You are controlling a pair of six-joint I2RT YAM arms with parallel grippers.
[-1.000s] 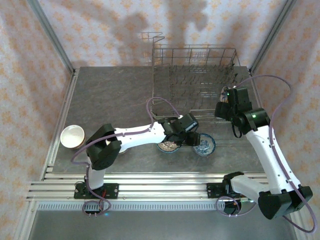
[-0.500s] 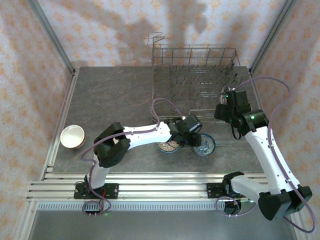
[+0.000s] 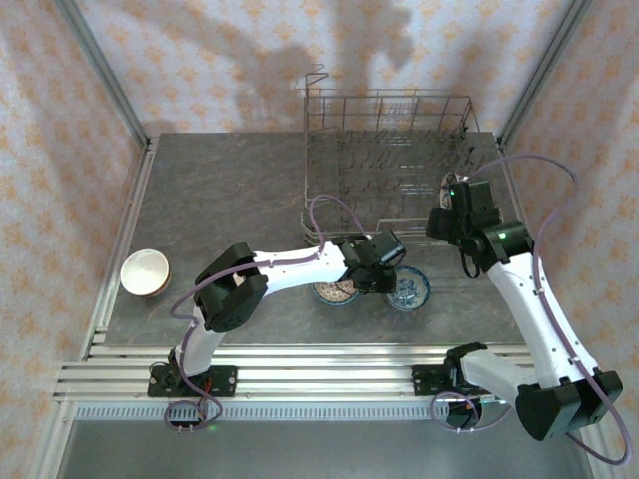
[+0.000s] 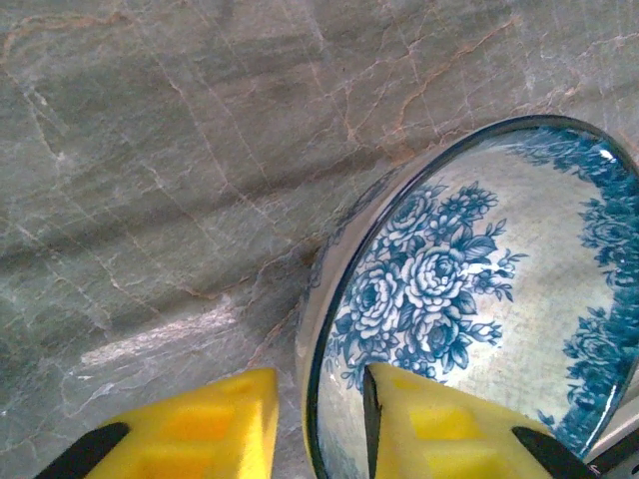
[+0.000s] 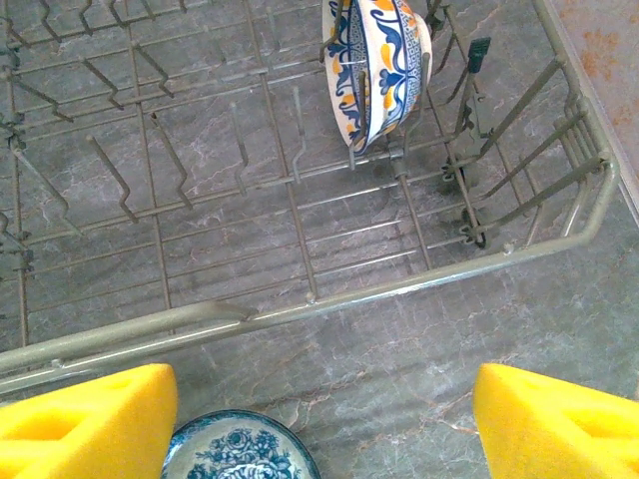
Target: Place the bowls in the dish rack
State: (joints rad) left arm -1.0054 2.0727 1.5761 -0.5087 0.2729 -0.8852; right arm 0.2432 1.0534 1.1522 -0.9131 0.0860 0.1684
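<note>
Grey marbled stone table stands between walls with an orange flower pattern. At its far right side is the large grey wire dish rack. One blue, white and orange ceramic bowl stands on edge between the tines there. The right gripper hangs above the near rail of the rack, jaws wide apart and holding nothing. The left gripper is low at the blue-and-white rose-pattern bowl on the table. One yellow finger is outside the rim and the other inside, close together. I cannot tell if they already pinch it. Just beside this bowl lies the brown patterned bowl. The plain cream bowl sits well apart at the left edge.
</note>
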